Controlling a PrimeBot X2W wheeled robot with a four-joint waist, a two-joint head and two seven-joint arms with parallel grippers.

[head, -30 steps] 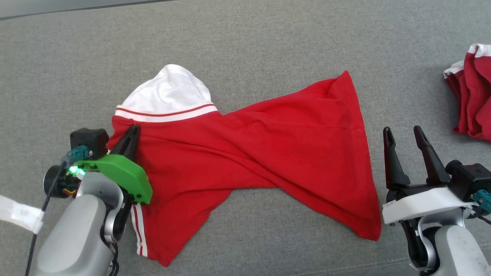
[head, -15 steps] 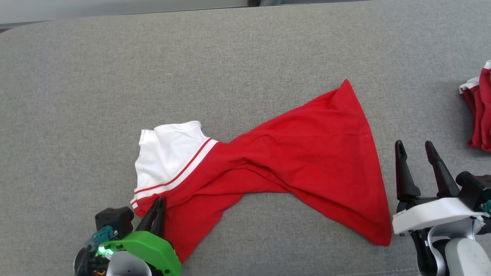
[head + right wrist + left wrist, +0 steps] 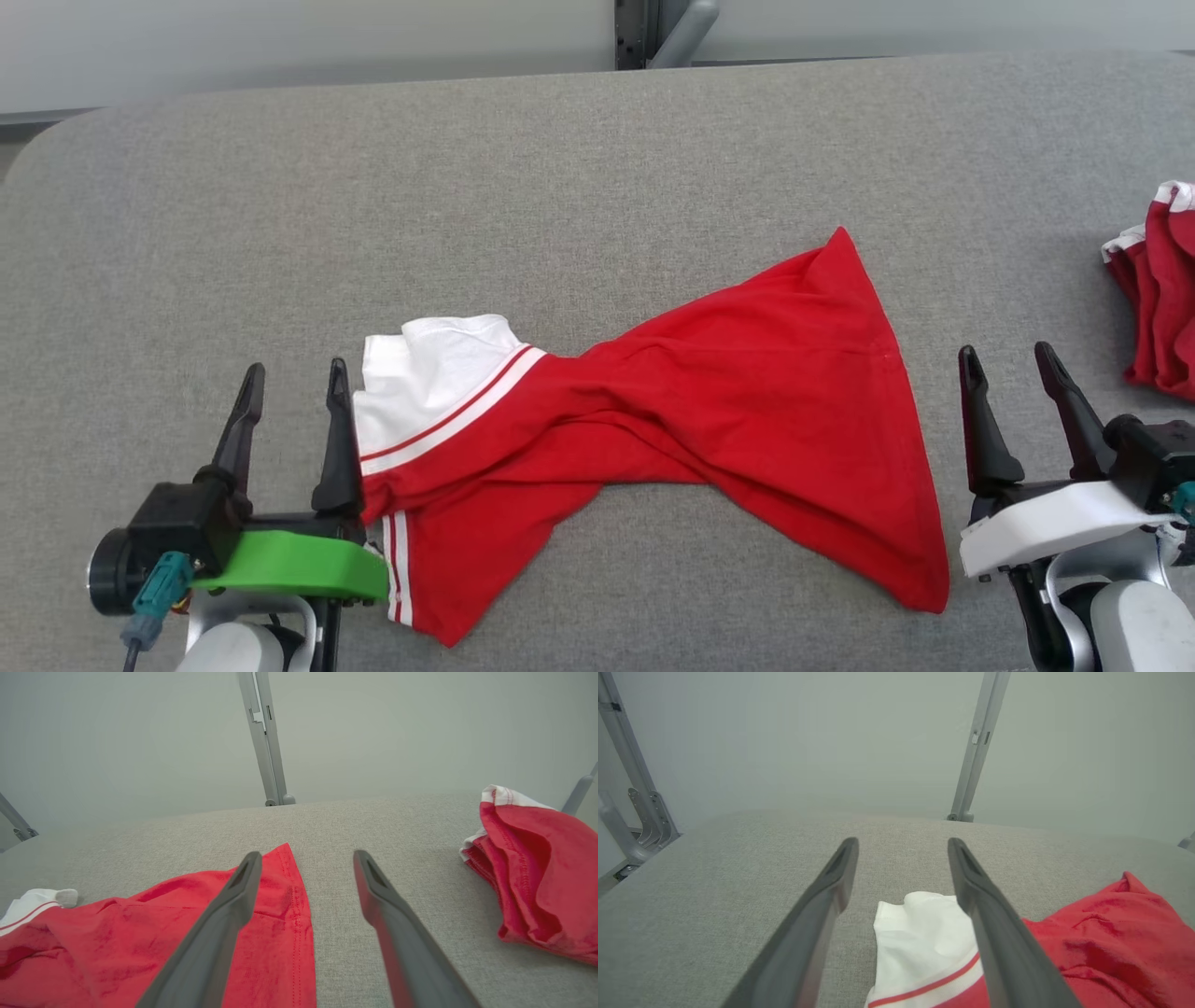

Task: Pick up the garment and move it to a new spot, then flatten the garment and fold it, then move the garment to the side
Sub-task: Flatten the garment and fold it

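**Head view.** One red garment (image 3: 709, 373) with a white sleeve lies on the grey table (image 3: 560, 168) between my claws. It is twisted across the middle.
- My left claw (image 3: 296, 369): fingers apart, empty, just beside the white sleeve.
- My right claw (image 3: 1006, 351): fingers apart, empty, just beside the hem.
- One red bundle (image 3: 1153, 289) sits at the far right, well apart.

Status, as I judge it: the garment is set down at its spot. Flattening is unfinished, and folding and moving aside are not begun.

**Left wrist view.** Two fingers, spread. The white sleeve lies between them and passes under one finger.

**Right wrist view.** Two fingers, spread. One finger crosses in front of the hem corner, and the bundle is off to the other side.

**Count.** Garments to fold: one. Bundles: one. Claws: two.
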